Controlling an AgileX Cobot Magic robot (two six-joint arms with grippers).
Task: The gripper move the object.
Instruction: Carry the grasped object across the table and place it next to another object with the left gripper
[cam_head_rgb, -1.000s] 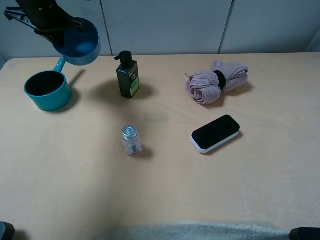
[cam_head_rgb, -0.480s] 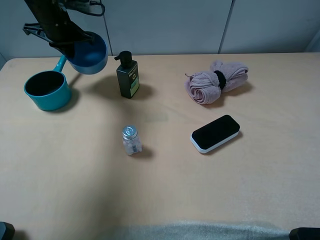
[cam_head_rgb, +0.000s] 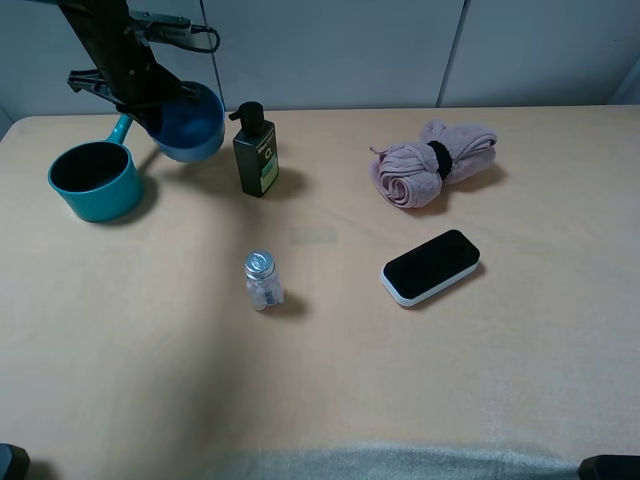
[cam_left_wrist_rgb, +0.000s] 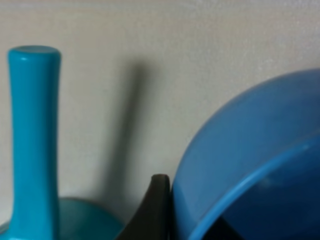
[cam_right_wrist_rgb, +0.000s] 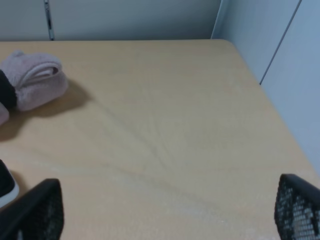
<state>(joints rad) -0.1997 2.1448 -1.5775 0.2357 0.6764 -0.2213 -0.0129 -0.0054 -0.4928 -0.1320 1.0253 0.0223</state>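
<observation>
The blue bowl (cam_head_rgb: 192, 125) hangs tilted, low over the table's far left, between the teal pot (cam_head_rgb: 95, 180) and the dark soap bottle (cam_head_rgb: 256, 150). My left gripper (cam_head_rgb: 150, 103) is shut on the bowl's rim on the side towards the pot. I cannot tell whether the bowl touches the table. In the left wrist view the bowl (cam_left_wrist_rgb: 260, 160) fills one side, with one dark finger (cam_left_wrist_rgb: 154, 210) pressed against its wall and the pot's long handle (cam_left_wrist_rgb: 32, 135) beside it. My right gripper (cam_right_wrist_rgb: 162, 215) is open and empty over bare table.
A small clear shaker (cam_head_rgb: 263, 280) stands mid-table. A rolled pink towel (cam_head_rgb: 432, 163) lies far right, and also shows in the right wrist view (cam_right_wrist_rgb: 30, 80). A black-and-white flat device (cam_head_rgb: 430, 266) lies below the towel. The table's right edge (cam_right_wrist_rgb: 260, 85) borders a wall.
My left gripper has carried the blue bowl down and to the right, from above the teal pot to a low spot next to the soap bottle. Nothing else moved.
</observation>
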